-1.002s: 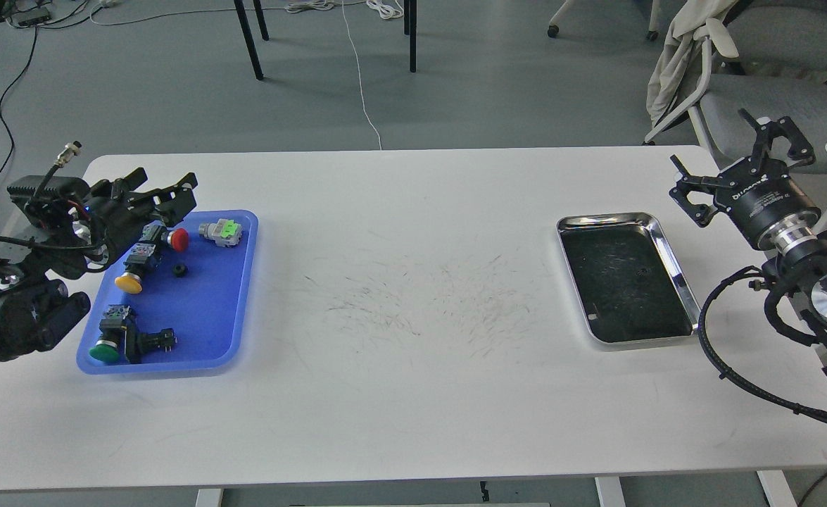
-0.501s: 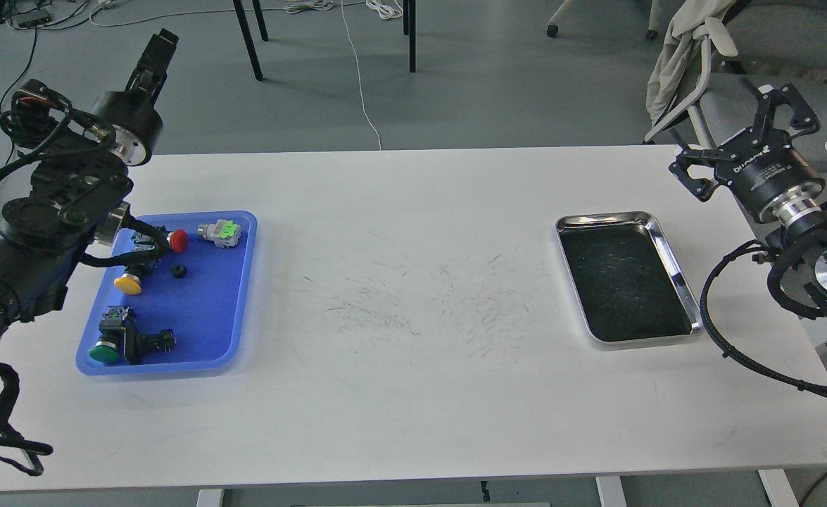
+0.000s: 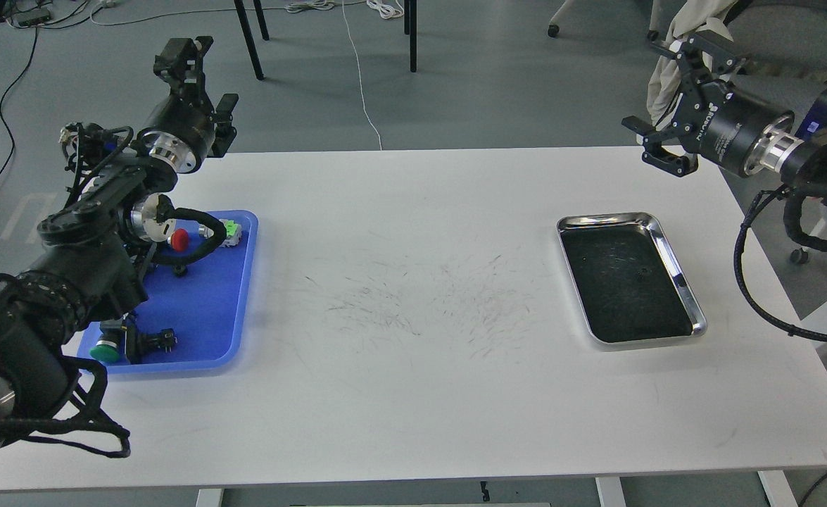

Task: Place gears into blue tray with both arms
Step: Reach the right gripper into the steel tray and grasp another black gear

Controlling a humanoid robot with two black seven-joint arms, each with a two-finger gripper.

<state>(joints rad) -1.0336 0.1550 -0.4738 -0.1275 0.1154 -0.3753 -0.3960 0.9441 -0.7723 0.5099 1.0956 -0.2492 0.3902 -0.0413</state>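
Now both pincers hang raised and empty: left pincer [image 3: 198, 67] far above the blue tray [image 3: 205, 310], right pincer [image 3: 670, 91] splayed open beyond the steel tray [image 3: 673, 271]; left's opening unclear.

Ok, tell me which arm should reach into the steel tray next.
Right. Its gripper hangs open just beyond the steel tray; the left gripper is raised across the table, near the blue tray.

blue tray [image 3: 209, 317] lies flat at the table's left, partly behind the left arm [image 3: 89, 232].
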